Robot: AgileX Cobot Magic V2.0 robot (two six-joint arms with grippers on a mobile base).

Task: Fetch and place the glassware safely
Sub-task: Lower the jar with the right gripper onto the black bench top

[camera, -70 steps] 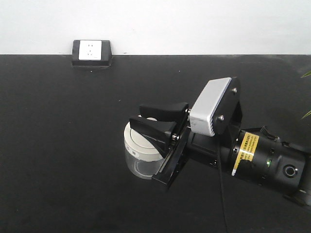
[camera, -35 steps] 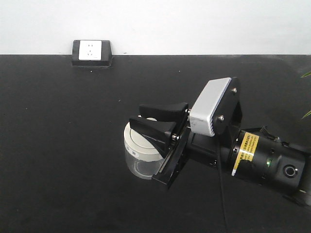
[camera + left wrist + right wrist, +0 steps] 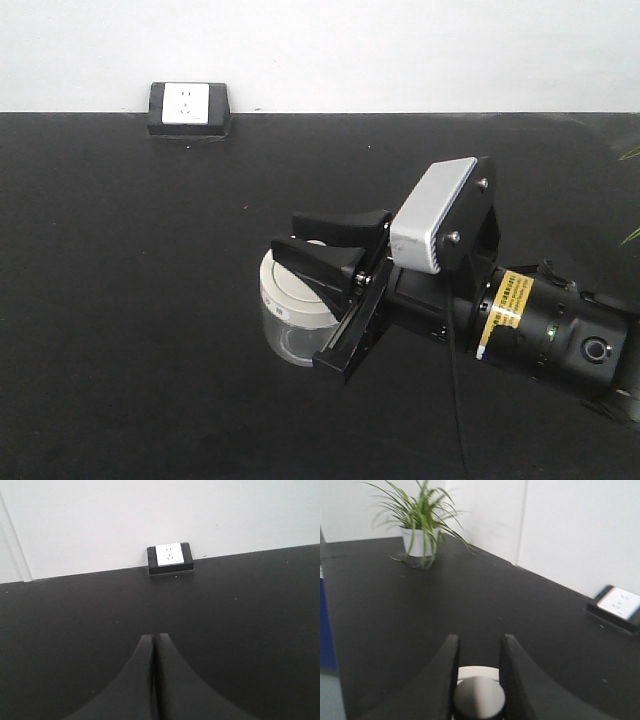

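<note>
Black counter (image 3: 120, 300), white wall behind: a socket box (image 3: 189, 107) sits at the back edge, left. Left claw (image 3: 154, 645) is pressed fully together, gripping nothing. Mid-counter is the glass jar (image 3: 290, 330); the right claw (image 3: 288, 232) reaches in from the right, narrowly parted, pinching the lid's knob (image 3: 479, 697).

Front view looks down, wrists low — shared socket (image 3: 187, 105) (image 3: 170, 555) (image 3: 617, 602)

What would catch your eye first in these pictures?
The big black right tool reaches over the dark table and grips the cream lid knob of a small glass jar. Behind it, a white power socket sits by the wall. A spiky green potted plant stands near the table's edge.
</note>
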